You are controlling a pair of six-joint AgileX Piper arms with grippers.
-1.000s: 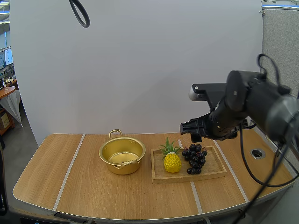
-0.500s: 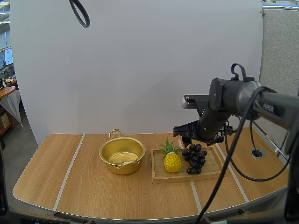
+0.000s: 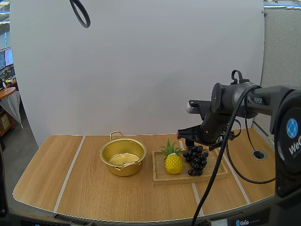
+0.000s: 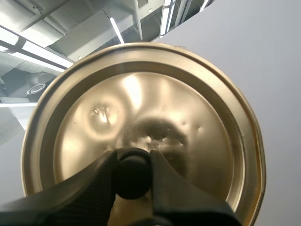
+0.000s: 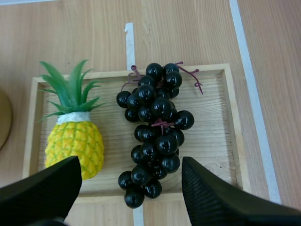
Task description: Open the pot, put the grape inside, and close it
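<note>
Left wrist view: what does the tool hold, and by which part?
The left tool holds the lid by its black knob. The right tool, open above the grapes, holds nothing.

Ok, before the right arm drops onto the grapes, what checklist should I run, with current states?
1. Is the pot open: ok, it stands uncovered.
2. Is the lid secured: ok, the left gripper pinches its knob.
3. Is the right gripper open: ok, its fingers stand apart.
4. Are the grapes lined up: ok, the bunch lies on the tray below the gap.
5. Pineapple clearance: cannot tell; it lies close beside the grapes, under one finger.
</note>
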